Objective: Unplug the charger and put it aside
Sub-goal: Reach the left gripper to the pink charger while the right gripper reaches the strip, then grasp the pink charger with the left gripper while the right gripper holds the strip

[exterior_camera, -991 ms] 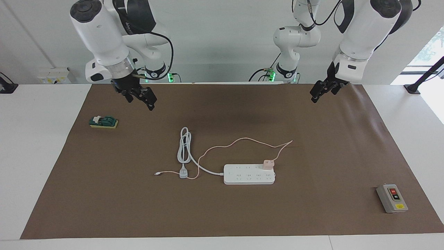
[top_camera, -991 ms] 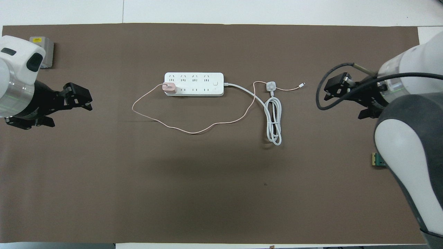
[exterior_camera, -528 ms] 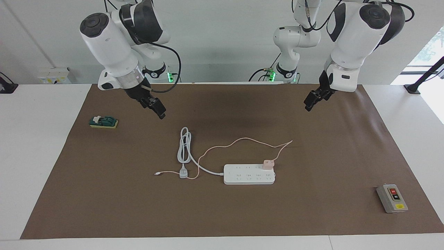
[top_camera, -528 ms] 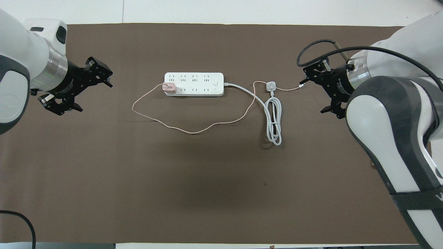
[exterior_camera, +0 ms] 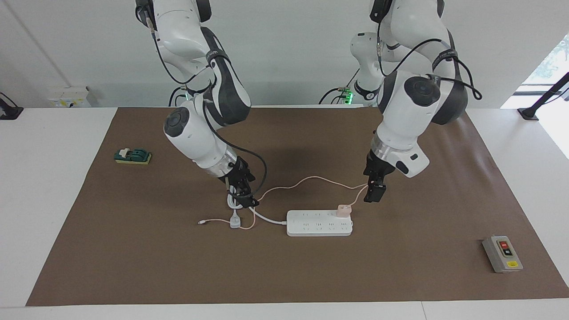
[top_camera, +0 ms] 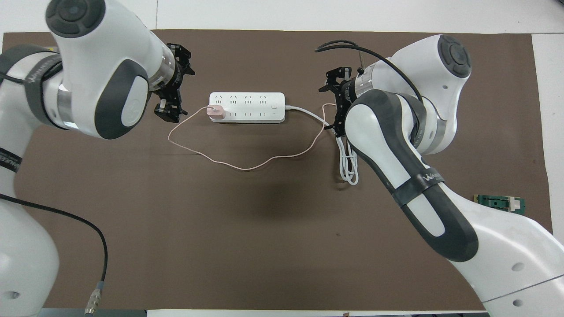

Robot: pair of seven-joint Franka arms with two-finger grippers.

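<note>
While the charger (exterior_camera: 343, 210) sits plugged into the white power strip (exterior_camera: 319, 223), no part of the task is done. It has to be gripped, pulled out and laid down apart from the strip.

The strip lies flat near the middle of the brown-covered tabletop (exterior_camera: 133, 266), its long axis running from one arm's end of the tabletop to the other. The charger occupies the socket row nearer to the robots, at the strip's end toward the left arm. It stands upright, prongs down into the strip, so I judge the pull has to go straight up. As a near cube it shows no clear long axis of its own. Its thin pink cable (exterior_camera: 311, 178) leaves the side facing the left arm's end. From there it loops nearer to the robots and runs back toward the right arm's end, ending just beside the grey-white plug (exterior_camera: 235, 221).

The left gripper (exterior_camera: 374, 194) hangs over that cable, near the charger but apart from it, on the side toward the left arm's end. The right gripper (exterior_camera: 246, 201) hangs well above the coiled white cord, close to the grey-white plug. Both grippers are spread open. Neither touches the charger.
</note>
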